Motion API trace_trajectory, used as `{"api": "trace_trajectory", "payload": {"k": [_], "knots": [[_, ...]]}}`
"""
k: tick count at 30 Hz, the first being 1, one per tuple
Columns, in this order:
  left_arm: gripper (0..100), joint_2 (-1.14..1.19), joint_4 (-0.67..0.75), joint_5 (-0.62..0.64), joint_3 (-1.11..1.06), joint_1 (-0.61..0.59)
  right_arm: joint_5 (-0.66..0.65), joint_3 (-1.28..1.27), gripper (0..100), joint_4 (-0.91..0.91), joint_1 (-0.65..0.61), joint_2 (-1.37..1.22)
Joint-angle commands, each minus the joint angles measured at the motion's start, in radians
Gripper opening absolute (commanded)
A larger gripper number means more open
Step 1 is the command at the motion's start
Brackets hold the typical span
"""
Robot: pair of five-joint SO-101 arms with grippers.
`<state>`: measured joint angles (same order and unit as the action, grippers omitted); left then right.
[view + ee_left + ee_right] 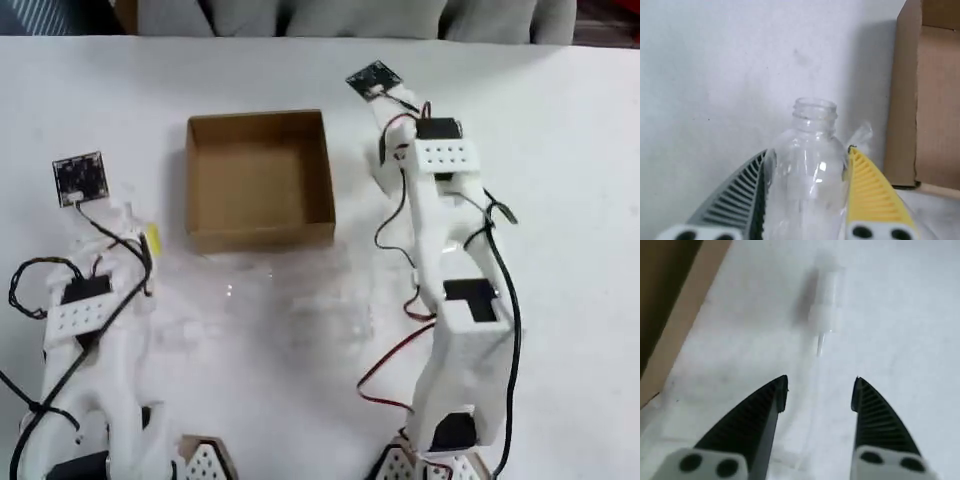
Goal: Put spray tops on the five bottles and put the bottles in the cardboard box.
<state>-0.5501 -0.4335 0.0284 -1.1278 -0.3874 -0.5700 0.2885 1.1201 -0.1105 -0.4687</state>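
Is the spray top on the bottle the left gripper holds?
Off. The bottle in the left gripper has a bare, open threaded neck.

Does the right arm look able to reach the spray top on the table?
Probably yes: the open right gripper faces the spray top, with nothing but bare table between them.

Cardboard box (260, 238) on table (570, 130); bottle (810, 165) left of it; spray top (826, 295) right; loose bottles (320, 310), seemingly, before box.
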Motion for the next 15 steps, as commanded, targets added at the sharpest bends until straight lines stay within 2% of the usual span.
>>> {"api": "trace_trajectory", "payload": {"k": [1,7,12,15], "knots": [[2,-0.018,0.032,-0.012,0.006,0.005,-0.017,0.008,18.2,-0.110,-0.016,-0.022],[2,-0.018,0.032,-0.012,0.006,0.005,-0.018,0.031,18.0,-0.255,-0.021,-0.160],[2,-0.018,0.032,-0.012,0.006,0.005,-0.018,0.193,17.8,-0.220,-0.010,-0.297],[2,-0.018,0.034,-0.012,0.006,0.005,-0.018,0.339,10.4,-0.134,0.001,-0.378]]}}
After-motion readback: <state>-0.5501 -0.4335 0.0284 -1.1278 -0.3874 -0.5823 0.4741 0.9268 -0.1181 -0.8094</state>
